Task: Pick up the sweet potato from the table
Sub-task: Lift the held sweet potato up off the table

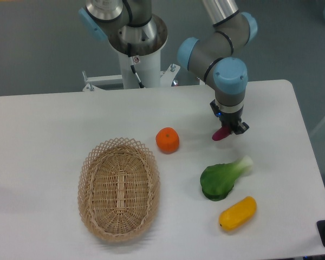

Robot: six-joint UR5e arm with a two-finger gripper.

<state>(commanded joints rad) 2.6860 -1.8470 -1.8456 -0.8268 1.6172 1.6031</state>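
The gripper (231, 127) is closed on the sweet potato (222, 135), toward the far right corner of the table (43, 119). Whether the tuber is lifted clear cannot be determined. The grasp is judged complete; 1 step remains: raising.

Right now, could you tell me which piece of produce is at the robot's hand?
The slim magenta sweet potato; the round orange, leafy green and yellow vegetable lie apart.

Oval wicker basket (119, 188), left of centre. Orange (167, 140) just off its upper right rim, apart. Leafy green vegetable (223, 177) further right; yellow oblong vegetable (238, 213) close below it.
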